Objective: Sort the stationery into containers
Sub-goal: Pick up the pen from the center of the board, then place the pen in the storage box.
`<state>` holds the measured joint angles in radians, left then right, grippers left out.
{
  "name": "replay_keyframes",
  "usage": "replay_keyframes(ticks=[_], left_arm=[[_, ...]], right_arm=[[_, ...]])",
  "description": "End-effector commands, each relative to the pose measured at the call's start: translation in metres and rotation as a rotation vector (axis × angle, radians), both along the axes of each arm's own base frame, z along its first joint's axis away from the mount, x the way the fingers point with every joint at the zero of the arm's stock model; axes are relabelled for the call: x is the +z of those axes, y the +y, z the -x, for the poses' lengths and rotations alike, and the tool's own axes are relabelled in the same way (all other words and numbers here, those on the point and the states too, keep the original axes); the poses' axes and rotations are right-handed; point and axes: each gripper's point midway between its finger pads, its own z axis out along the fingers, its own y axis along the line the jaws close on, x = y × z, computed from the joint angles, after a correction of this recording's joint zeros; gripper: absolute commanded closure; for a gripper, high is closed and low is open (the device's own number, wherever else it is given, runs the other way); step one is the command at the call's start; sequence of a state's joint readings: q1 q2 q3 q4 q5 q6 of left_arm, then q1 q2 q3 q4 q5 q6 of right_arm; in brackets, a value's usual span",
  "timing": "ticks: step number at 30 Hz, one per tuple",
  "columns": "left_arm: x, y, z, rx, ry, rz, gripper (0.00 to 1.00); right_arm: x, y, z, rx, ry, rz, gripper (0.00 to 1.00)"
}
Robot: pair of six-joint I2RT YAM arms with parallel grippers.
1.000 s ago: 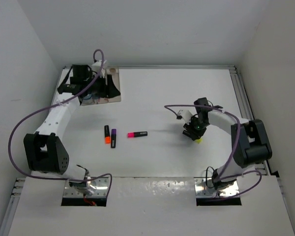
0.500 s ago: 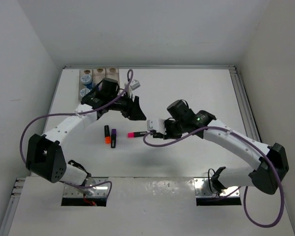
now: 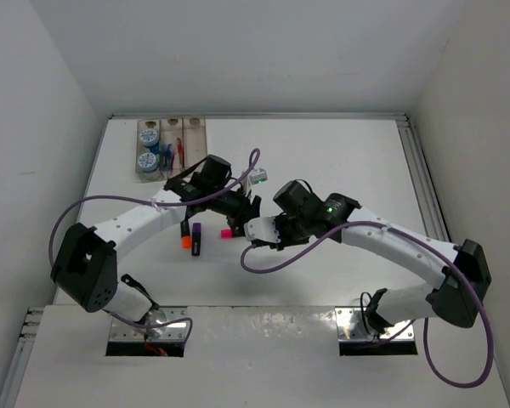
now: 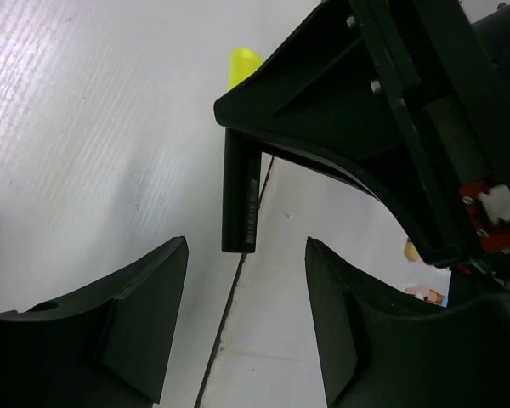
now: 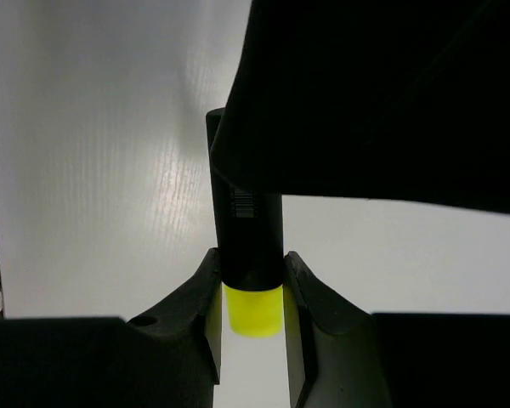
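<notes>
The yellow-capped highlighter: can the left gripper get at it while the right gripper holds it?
Probably yes. The left gripper is open, and the yellow-capped highlighter has its black end sticking out free just ahead of the fingers. The right gripper clamps only near the cap.

Yellow-capped highlighter clamped in right pincer; 3-slot tray far-left.

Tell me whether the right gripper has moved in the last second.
Yes. In the top view the right gripper swung left, away from the table's right rail, to mid-table beside the pink-capped highlighter.
</notes>
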<state>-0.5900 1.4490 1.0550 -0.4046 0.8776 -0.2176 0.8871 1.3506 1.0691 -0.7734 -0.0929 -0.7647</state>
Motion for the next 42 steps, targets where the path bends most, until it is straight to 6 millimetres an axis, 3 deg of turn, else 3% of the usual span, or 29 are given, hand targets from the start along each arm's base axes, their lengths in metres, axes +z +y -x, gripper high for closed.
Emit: replay_keyframes(ticks=[1, 9, 11, 12, 16, 17, 18, 19, 20, 23, 25, 26, 27, 29, 30, 32, 33, 35, 36, 38, 39, 40, 42], left_arm=[[0.000, -0.009, 0.009, -0.058, -0.001, 0.028, 0.36], [-0.006, -0.018, 0.019, -0.102, 0.034, 0.026, 0.38], [-0.005, -0.019, 0.021, -0.112, 0.045, 0.035, 0.46], [-0.006, -0.019, 0.023, -0.116, 0.051, 0.036, 0.58], [-0.005, -0.018, 0.023, -0.108, 0.051, 0.051, 0.86], [-0.004, -0.017, 0.021, -0.094, 0.043, 0.050, 0.90], [-0.003, -0.015, 0.014, -0.061, 0.033, 0.052, 1.00], [-0.002, -0.012, 0.008, -0.035, 0.036, 0.052, 1.00], [-0.001, -0.008, 0.002, -0.009, 0.034, 0.053, 1.00], [-0.002, 0.012, -0.032, 0.120, 0.028, 0.039, 1.00], [-0.001, 0.031, -0.067, 0.240, -0.005, 0.002, 1.00], [0.011, 0.045, -0.093, 0.316, -0.047, -0.003, 1.00], [0.009, 0.057, -0.111, 0.392, -0.062, -0.039, 1.00], [0.030, 0.076, -0.148, 0.521, -0.134, -0.049, 1.00], [0.030, 0.103, -0.177, 0.672, -0.173, -0.105, 1.00], [0.047, 0.131, -0.211, 0.826, -0.263, -0.152, 1.00], [0.041, 0.152, -0.231, 0.932, -0.306, -0.234, 1.00], [0.056, 0.169, -0.256, 1.020, -0.364, -0.274, 1.00], [0.043, 0.178, -0.268, 1.062, -0.357, -0.328, 1.00], [0.052, 0.191, -0.287, 1.142, -0.387, -0.376, 1.00], [0.033, 0.194, -0.296, 1.165, -0.352, -0.417, 1.00], [0.037, 0.196, -0.304, 1.196, -0.356, -0.415, 1.00], [0.023, 0.205, -0.317, 1.259, -0.340, -0.440, 1.00]], right_arm=[[0.021, 0.013, -0.008, 0.025, -0.063, -0.029, 1.00], [0.023, 0.019, -0.007, 0.056, -0.094, -0.020, 1.00], [0.025, 0.020, -0.008, 0.055, -0.101, -0.024, 1.00], [0.026, 0.021, -0.009, 0.055, -0.106, -0.026, 1.00], [0.030, 0.022, -0.013, 0.035, -0.129, -0.038, 1.00], [0.032, 0.023, -0.015, 0.019, -0.134, -0.048, 0.95], [0.037, 0.025, -0.020, -0.024, -0.155, -0.071, 0.83], [0.041, 0.026, -0.024, -0.051, -0.167, -0.091, 0.83], [0.044, 0.025, -0.029, -0.084, -0.182, -0.107, 0.60], [0.061, 0.012, -0.056, -0.242, -0.234, -0.184, 0.36], [0.073, -0.008, -0.079, -0.374, -0.254, -0.256, 0.26], [0.078, -0.014, -0.086, -0.414, -0.260, -0.290, 0.24], [0.082, -0.032, -0.099, -0.488, -0.266, -0.307, 0.23], [0.087, -0.045, -0.104, -0.577, -0.233, -0.378, 0.21], [0.088, -0.063, -0.112, -0.647, -0.228, -0.393, 0.20], [0.080, -0.072, -0.109, -0.711, -0.152, -0.420, 0.20], [0.077, -0.082, -0.112, -0.770, -0.128, -0.433, 0.20], [0.069, -0.090, -0.110, -0.814, -0.079, -0.443, 0.20], [0.067, -0.091, -0.108, -0.839, -0.056, -0.455, 0.20], [0.059, -0.092, -0.105, -0.859, -0.013, -0.465, 0.20], [0.053, -0.093, -0.103, -0.881, 0.015, -0.469, 0.20], [0.049, -0.092, -0.101, -0.893, 0.038, -0.473, 0.20], [0.034, -0.091, -0.093, -0.934, 0.114, -0.482, 0.20]])
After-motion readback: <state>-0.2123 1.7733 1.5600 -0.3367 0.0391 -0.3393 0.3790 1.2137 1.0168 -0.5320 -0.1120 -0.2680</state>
